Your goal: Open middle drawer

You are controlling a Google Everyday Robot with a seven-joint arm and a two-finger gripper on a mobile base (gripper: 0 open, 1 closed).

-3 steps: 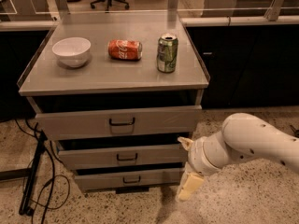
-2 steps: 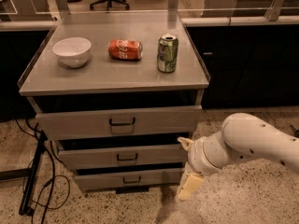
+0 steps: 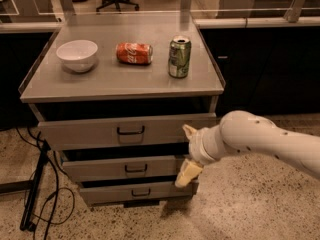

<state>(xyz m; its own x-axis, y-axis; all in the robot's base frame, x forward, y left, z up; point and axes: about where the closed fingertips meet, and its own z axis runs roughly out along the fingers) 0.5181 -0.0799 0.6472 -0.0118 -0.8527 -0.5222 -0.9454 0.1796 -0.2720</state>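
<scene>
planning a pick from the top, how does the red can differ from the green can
Pose: the red can lies on its side; the green can stands upright.
Place: the red can is near the middle; the green can is closer to the right edge.
Both are drink cans on the cabinet top. The gripper is lower, by the right end of the middle drawer, away from both.

On the cabinet top (image 3: 125, 86) the bowl (image 3: 77, 55) sits left. At its 3 o'clock lies the tipped can (image 3: 134, 53), and farther toward 3 o'clock stands the upright can (image 3: 179, 57). Below, the middle drawer (image 3: 100, 168) sits between the top drawer (image 3: 80, 132) and the bottom drawer (image 3: 110, 193). The gripper (image 3: 186, 153) hangs at 3 o'clock of the middle drawer's handle (image 3: 136, 169), at the drawers' right edge.
</scene>
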